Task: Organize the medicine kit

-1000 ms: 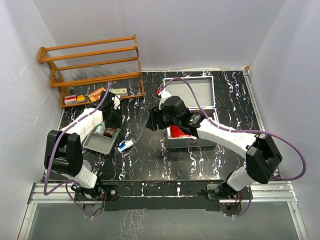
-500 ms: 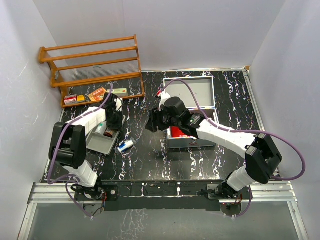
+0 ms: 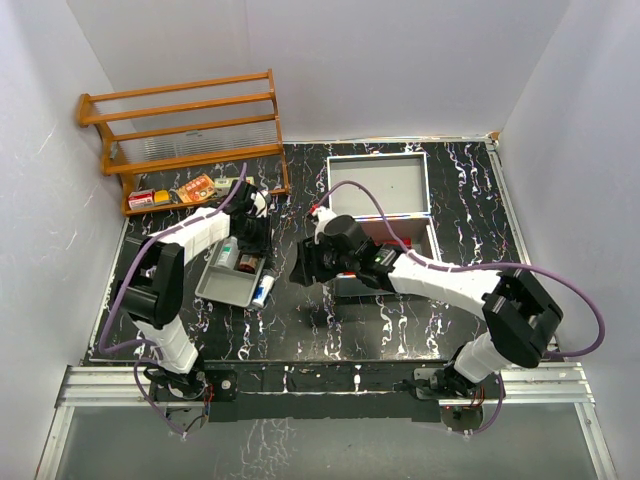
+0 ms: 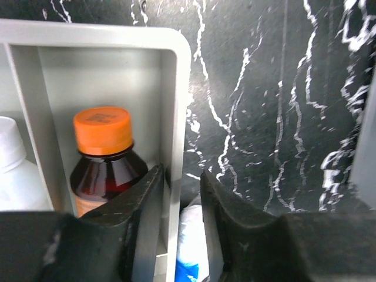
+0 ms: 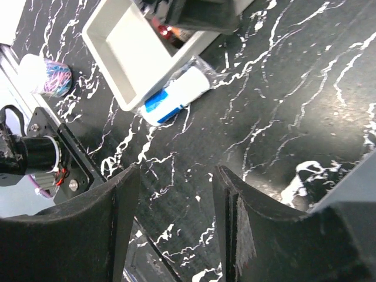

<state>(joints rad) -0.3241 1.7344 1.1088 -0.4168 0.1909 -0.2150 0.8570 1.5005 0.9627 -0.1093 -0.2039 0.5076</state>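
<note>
Grip first: left end effector [image 4: 181, 176] slightly open astride the side wall of the grey tray [image 4: 176, 88], one finger inside, one outside. Probably a slide of that tray toward the medicine kit [image 3: 380, 185], open on the bench [image 3: 300, 330] just beside the right end effector [image 5: 173, 176], itself parted with nothing between its fingers. Keep the wall between the fingers, drag level and slowly to hold the brown bottle [image 4: 103, 158] just inside the inner finger steady, and avoid riding over the white-and-blue tube [image 5: 176, 94] by the outer finger. Left wrist only: wall between pads, orange cap [image 4: 101, 120]. Overhead only: kit and both arms together. Right wrist best: tube's length against the tray's edge.
</note>
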